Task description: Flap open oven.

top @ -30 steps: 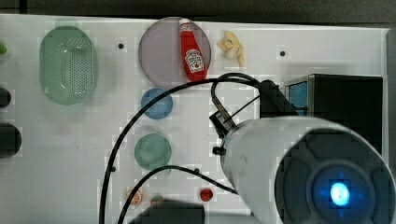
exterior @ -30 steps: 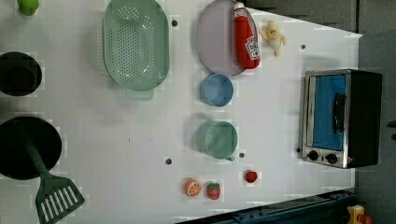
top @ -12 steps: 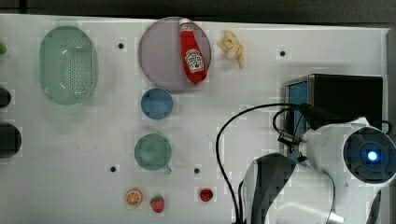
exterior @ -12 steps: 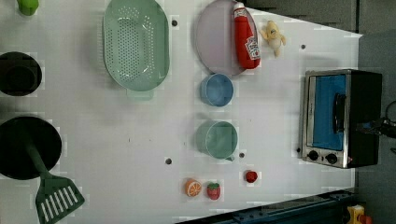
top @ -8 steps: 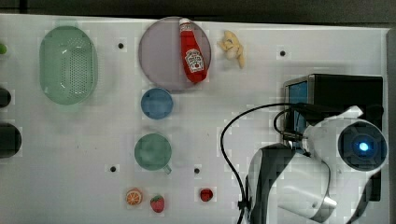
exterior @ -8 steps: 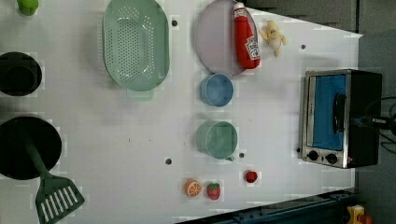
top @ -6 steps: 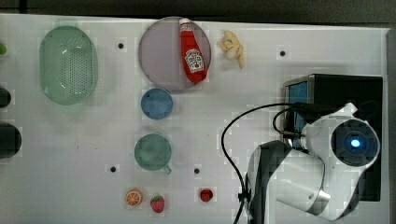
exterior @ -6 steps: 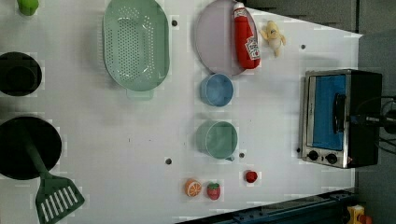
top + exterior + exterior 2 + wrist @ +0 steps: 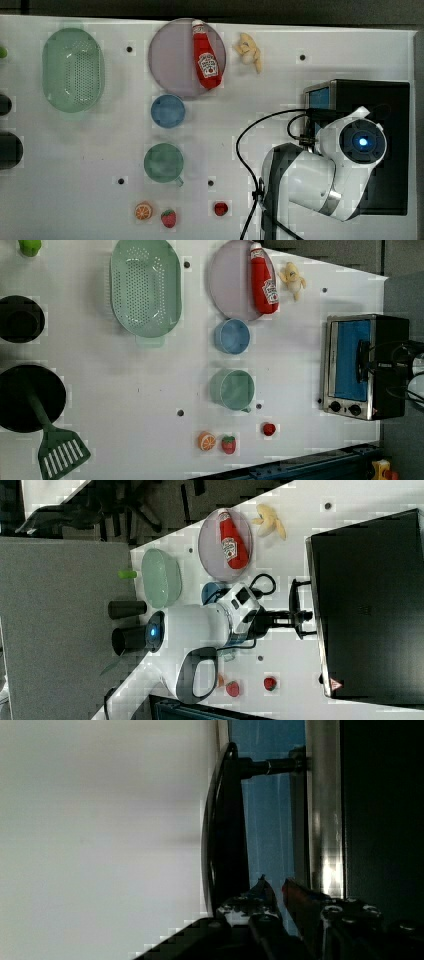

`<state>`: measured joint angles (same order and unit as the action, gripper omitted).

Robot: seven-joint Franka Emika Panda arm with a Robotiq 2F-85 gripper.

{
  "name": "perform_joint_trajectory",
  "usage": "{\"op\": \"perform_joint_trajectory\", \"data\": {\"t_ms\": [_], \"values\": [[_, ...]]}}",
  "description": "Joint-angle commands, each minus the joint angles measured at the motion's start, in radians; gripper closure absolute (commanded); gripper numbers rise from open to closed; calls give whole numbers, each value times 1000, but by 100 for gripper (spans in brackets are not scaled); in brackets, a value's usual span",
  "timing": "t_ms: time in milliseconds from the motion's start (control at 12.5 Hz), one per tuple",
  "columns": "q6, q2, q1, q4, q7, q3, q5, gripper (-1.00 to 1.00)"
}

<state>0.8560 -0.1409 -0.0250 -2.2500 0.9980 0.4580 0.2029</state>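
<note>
Tool [image 9: 275, 892] sits in the slot between the bar handle [image 9: 227, 830] and the blue glass. Its two tips are nearly together with a slim gap and nothing between them. Tips are in view at the bottom of the wrist view, beside the handle. Bench [image 9: 75, 175] is white and runs off frame on several sides. The oven [image 9: 390, 100] stands at the top view's right end of the bench, with its front facing the top view's left. In the left view the oven [image 9: 350, 340] shows its glass and silver frame, and the door looks shut against the frame. In the right view the oven [image 9: 370, 605] is a black slab, front not readable. The arm [image 9: 310, 185] reaches in from the top view's bottom edge. Its white wrist housing hides most of the oven front there, leaving only a corner of blue glass. In the right view the arm [image 9: 200, 625] lies level, wrist pointed at the oven, tool [image 9: 298, 615] at the handle's middle. In the left view the tool [image 9: 361, 361] is a dark blur over the glass. Two black knobs [image 9: 345, 408] sit at the left view's lower end of the front.
</note>
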Motion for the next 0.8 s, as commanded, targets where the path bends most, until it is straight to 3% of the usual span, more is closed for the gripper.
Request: {"op": "perform_joint_trajectory", "data": {"t_ms": [80,320,480,800], "values": [[31,-7,4,-5,32,-19,2,65],[23,-9,23,-20,7,-54,23,65],[23,-16,41,-39,-111,-82,68,65],[18,-54,77,-52,-345,-142,251,65]]}}
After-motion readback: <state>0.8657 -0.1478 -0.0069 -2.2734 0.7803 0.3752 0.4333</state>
